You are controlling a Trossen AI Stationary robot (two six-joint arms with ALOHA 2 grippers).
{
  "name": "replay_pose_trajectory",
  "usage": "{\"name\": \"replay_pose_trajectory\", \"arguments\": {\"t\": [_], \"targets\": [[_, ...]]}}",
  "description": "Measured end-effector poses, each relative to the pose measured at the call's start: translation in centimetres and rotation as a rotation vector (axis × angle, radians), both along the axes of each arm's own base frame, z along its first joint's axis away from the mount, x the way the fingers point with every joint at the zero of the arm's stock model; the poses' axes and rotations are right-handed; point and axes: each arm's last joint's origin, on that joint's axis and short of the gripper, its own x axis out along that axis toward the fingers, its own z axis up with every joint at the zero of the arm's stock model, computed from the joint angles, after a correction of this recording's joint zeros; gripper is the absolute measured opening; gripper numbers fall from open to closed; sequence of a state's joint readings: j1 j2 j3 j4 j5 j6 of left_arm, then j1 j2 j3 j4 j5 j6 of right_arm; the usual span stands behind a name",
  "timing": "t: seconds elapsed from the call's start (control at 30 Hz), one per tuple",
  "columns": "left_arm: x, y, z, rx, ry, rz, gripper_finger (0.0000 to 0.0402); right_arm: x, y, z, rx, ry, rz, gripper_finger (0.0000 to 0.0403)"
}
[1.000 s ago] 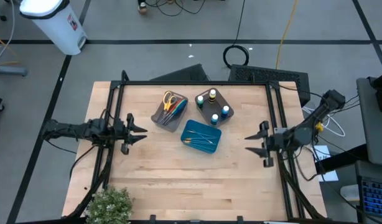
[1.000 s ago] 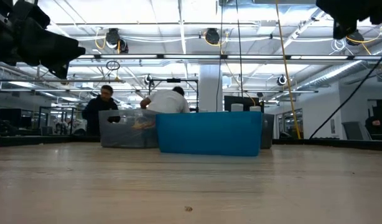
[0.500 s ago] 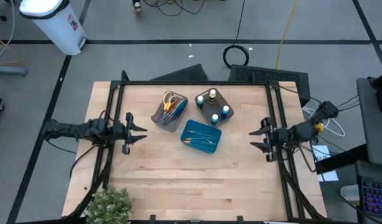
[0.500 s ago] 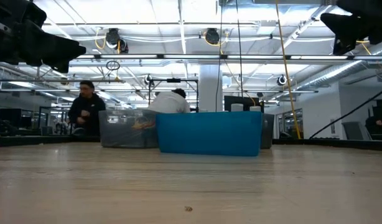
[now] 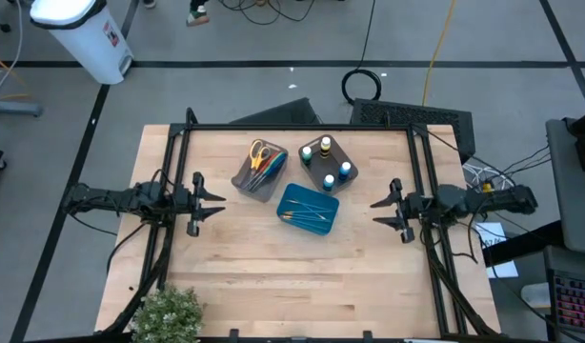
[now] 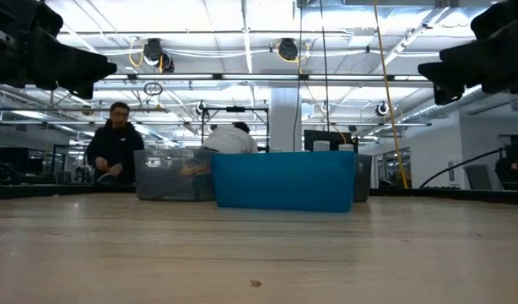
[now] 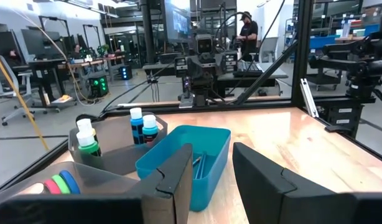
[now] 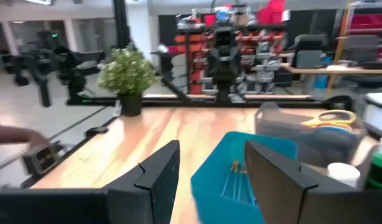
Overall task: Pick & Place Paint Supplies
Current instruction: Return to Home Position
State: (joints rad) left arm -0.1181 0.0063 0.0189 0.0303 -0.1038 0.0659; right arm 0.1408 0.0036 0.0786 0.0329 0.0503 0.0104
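Where visible, brushes [image 5: 308, 215] in teal tray [image 5: 297, 195]

Grey floor [image 5: 273, 38] crossed by dark tape lines; a white waste bin [image 5: 83, 38] off the tabletop's [image 5: 273, 276] far-left corner; a coiled black cable [image 5: 346, 86] behind it; ceiling strip lights [image 6: 242, 38] blazing overhead; a person in dark clothes [image 6: 116, 145] beyond.

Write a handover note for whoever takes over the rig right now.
Left gripper: open, empty, over the table's left side.
Right gripper: open, empty, over the right side.
Supplies: scissors in the clear bin, paint bottles in the dark bin, brushes in the teal tray.
Done: the high view shows no supplies loose on the table.
Left: probably only parking the arms; I see nothing to pick.
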Motion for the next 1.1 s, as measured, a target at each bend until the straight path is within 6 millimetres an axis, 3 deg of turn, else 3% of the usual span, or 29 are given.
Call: {"name": "replay_pose_trajectory", "arguments": {"t": [0.13,0.47,1.1], "targets": [[0.0,0.0,0.01,0.005,-0.001,0.001,0.0124,0.03,-0.41,0.11,-0.001,-0.012,0.046,0.0171],[0.0,0.0,0.02,0.001,-0.003,0.001,0.0124,0.35,-1.08,-0.26,-0.043,0.032,-0.094,0.0171],[0.0,0.0,0.02,0.003,-0.003,0.001,0.0124,0.37,-1.08,-0.14,-0.043,0.02,-0.096,0.0171]]}}
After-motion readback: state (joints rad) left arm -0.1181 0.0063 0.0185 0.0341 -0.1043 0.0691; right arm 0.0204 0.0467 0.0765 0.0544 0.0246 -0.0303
